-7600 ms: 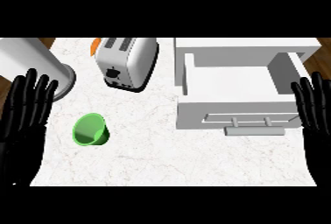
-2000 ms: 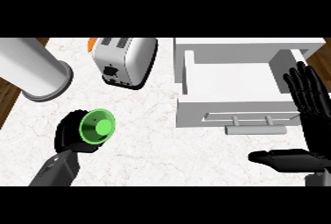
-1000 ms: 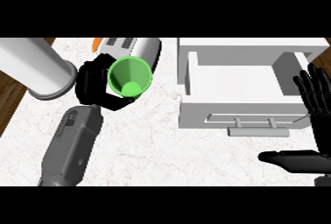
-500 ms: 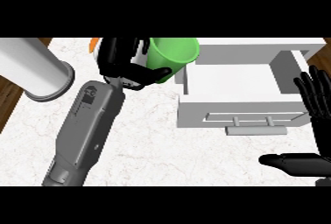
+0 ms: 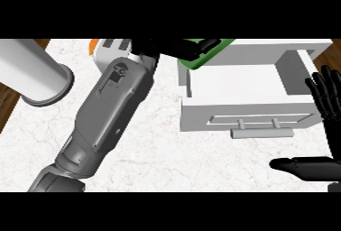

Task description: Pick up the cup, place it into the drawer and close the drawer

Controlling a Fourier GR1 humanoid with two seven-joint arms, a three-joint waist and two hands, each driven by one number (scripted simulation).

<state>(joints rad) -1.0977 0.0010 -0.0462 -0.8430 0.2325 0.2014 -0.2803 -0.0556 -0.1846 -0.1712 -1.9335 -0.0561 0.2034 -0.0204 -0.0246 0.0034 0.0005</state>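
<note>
Drawer [image 5: 250, 97] sits open on the counter [image 5: 166, 149], its handle [image 5: 262, 132] facing the near edge. Above the drawer's far-left corner, the left hand [image 5: 174, 46] has its fingers curled round the green cup [image 5: 208, 53], which is partly hidden behind them. Left forearm [image 5: 103, 113] stretches diagonally across the marble left of the drawer. Right hand [image 5: 326, 117] rests just right of the drawer, fingers straight and upright, thumb out sideways, holding nothing. Well left of the drawer stands a grey cylinder [image 5: 33, 72].
</note>
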